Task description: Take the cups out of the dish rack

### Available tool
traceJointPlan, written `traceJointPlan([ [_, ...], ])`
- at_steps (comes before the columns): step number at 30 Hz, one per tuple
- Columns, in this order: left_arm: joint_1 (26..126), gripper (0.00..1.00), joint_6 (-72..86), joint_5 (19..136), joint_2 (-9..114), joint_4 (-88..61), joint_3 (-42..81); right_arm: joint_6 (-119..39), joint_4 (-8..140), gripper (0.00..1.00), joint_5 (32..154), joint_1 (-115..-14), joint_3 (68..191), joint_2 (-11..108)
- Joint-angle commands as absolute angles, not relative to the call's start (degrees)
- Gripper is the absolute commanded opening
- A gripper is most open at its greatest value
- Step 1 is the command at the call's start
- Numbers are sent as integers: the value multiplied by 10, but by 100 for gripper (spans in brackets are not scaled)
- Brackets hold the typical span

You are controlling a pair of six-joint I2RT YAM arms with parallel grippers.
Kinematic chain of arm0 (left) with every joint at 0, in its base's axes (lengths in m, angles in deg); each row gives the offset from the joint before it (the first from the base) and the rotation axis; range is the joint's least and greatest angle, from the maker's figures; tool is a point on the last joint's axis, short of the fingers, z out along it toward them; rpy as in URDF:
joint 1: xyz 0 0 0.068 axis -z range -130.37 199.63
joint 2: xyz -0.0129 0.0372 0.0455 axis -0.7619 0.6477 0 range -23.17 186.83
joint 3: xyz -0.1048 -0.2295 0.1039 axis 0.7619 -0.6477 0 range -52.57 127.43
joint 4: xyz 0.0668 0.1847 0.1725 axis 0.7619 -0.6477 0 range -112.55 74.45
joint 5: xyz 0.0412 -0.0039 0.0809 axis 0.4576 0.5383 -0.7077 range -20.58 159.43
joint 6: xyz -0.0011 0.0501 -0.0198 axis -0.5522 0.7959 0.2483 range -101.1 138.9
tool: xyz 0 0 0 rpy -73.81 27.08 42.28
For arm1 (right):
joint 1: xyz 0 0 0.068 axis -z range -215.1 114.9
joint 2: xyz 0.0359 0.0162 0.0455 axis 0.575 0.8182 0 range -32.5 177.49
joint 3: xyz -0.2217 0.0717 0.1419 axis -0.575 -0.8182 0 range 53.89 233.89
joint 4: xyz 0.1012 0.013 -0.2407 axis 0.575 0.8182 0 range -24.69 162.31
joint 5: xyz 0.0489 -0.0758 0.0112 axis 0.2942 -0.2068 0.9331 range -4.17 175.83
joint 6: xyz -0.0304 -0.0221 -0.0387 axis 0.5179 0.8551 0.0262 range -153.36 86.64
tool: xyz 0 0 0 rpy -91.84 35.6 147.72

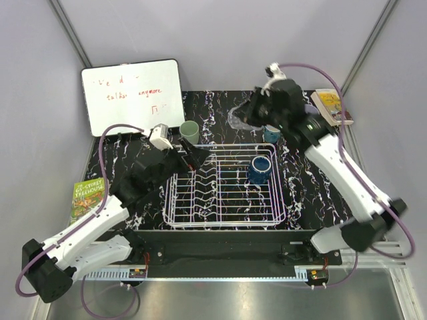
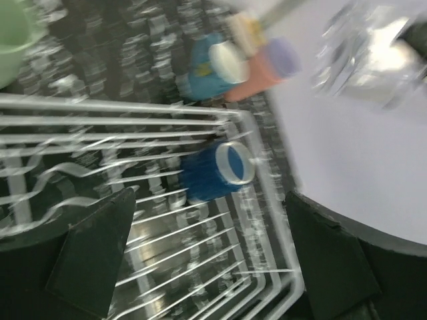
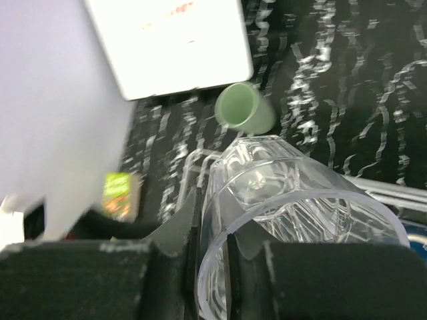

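Cups in dish rack (image 1: 223, 217): dark blue cup (image 1: 259, 169) only. On bench (image 1: 313, 187): green (image 1: 189, 131), teal (image 2: 203, 67), pink (image 2: 250, 77), lavender (image 2: 283, 57). Right jaws clamp clear glass (image 3: 293, 220); left jaws open.

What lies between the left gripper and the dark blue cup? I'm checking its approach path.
Only the dish rack's wires and prongs, no other cup, separate the left gripper from the dark blue cup, per the top view.
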State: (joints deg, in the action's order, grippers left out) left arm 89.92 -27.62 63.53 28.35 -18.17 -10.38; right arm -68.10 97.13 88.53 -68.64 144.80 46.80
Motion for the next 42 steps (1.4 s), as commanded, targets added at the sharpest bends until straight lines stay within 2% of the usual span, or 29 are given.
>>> traceJointPlan([
  [1, 899, 99, -287, 509, 289, -343, -73, -640, 1114, 0, 763, -686, 1638, 633],
  [2, 899, 99, -292, 505, 290, -353, -71, -644, 1157, 0, 759, -685, 1722, 702],
  [7, 900, 99, -306, 484, 272, -387, -83, -649, 1296, 0, 762, -687, 1992, 884],
  [11, 900, 99, -325, 442, 249, -407, -92, -645, 1349, 0, 765, -688, 2122, 1007],
  [18, 901, 99, -336, 427, 238, -426, -104, -650, 1338, 0, 765, -699, 2099, 1065],
  [25, 901, 99, -344, 444, 281, -428, -104, -633, 1316, 0, 770, -726, 2120, 1126],
  [42, 909, 99, -359, 443, 278, -429, -121, -609, 1287, 0, 762, -744, 2101, 1197],
])
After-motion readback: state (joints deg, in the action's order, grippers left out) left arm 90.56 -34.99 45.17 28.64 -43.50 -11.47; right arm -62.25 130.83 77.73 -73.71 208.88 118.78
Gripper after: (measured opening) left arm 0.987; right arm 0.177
